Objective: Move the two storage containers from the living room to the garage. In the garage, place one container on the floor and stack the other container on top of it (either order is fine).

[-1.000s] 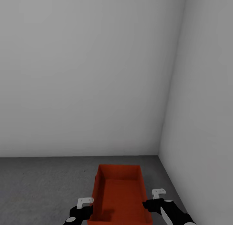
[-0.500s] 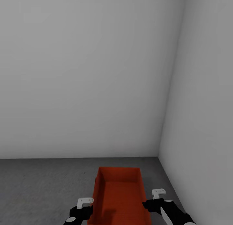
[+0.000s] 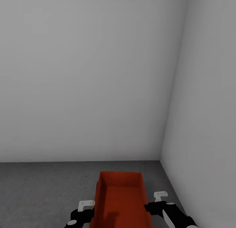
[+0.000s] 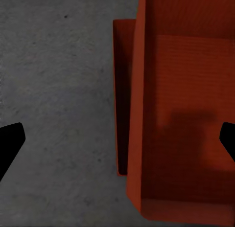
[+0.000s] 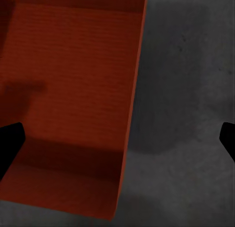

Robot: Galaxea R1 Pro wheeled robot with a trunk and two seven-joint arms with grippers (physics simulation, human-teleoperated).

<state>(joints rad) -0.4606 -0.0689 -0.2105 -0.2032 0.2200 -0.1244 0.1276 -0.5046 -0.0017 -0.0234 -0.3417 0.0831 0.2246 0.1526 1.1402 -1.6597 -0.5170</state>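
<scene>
Where two pale grey walls (image 3: 98,74) corner, an orange-red bin (image 3: 119,201) with a finely ribbed bottom sits atop a second bin (image 4: 121,90) on speckled concrete floor (image 3: 39,188). Left gripper (image 4: 117,144) and right gripper (image 5: 117,141) straddle its long walls, both spread wide, grasping nothing.

Orange-red container (image 3: 120,198) on concrete floor (image 3: 42,188), between pincers.
</scene>
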